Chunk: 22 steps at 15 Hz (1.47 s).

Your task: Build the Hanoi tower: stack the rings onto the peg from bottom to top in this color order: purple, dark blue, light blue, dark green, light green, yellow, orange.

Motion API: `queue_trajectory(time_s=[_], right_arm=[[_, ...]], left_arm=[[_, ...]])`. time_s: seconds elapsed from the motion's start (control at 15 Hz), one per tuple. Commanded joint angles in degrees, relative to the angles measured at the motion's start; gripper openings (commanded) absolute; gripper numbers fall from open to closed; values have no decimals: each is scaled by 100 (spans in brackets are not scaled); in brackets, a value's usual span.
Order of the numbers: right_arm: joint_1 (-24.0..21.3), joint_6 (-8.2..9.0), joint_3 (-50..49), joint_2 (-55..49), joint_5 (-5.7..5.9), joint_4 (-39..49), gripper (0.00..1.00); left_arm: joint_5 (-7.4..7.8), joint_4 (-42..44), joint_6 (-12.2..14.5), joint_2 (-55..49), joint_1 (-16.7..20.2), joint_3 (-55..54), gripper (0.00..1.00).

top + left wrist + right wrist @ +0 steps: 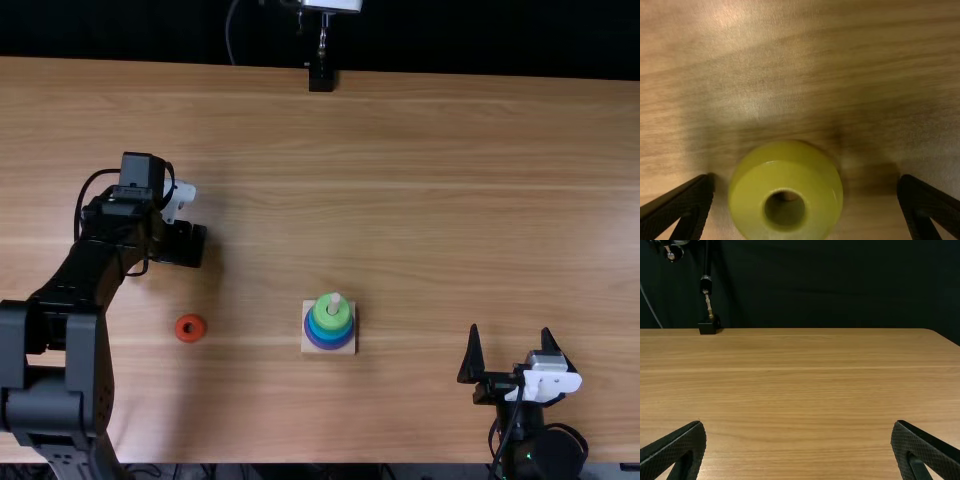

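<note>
My left gripper [184, 243] is low over the table's left part. In the left wrist view the yellow ring [786, 190] lies flat between the fingers of my left gripper [805, 187], which is open and touches neither side of it. The orange ring [190, 328] rests on the table nearer the front edge. On the square wooden base [348, 347], purple, blue and green rings [327, 312] are stacked, light green on top, the peg's tip [335, 300] standing out. My right gripper [511, 352] is open at the front right; the right wrist view shows my right gripper [799, 432] with nothing between its fingers.
A black stand [321, 78] is at the table's far edge, left of centre in the right wrist view. Bare wooden table [430, 200] stretches between the ring stack and the far edge. The left arm's links [85, 290] extend along the table's left side.
</note>
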Motion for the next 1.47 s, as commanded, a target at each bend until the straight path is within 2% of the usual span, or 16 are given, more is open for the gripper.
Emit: queue_trajectory(time_s=[0.0,0.27,0.33,0.4,0.47,0.6,0.73,0.8,1.0,1.2,1.27,1.33,1.4], right_arm=[[-36,-12,-90,-69,1,-7,100],[-36,-12,-90,-69,1,-7,100],[-36,-12,-90,-69,1,-7,100],[-36,-12,-90,-69,1,-7,100],[-36,-12,-90,-69,1,-7,100],[-36,-12,-90,-69,1,-7,100],[-36,-12,-90,-69,1,-7,100],[-36,-12,-90,-69,1,-7,100],[-36,-12,-90,-69,1,-7,100],[-36,-12,-90,-69,1,-7,100],[-36,-12,-90,-69,1,-7,100],[-36,-12,-90,-69,1,-7,100],[-36,-12,-90,-69,1,-7,100]], left_arm=[[-8,-12,68,123,-29,197,100],[-8,-23,68,228,-38,285,100],[-8,-33,78,228,-47,285,73],[-19,-33,78,219,-47,285,22],[-29,-33,68,219,-47,285,0],[-71,-107,57,219,-29,285,0],[-377,-413,68,193,-20,311,0],[-409,-497,68,176,-20,381,0],[-388,-1246,47,-229,-187,962,0],[-314,-2575,-38,-633,-873,1840,0],[-293,-2881,-185,-923,-1013,1963,0],[-198,-3081,-607,-1354,-1295,2007,0],[3,-3123,-1071,-1679,-1664,2025,0]])
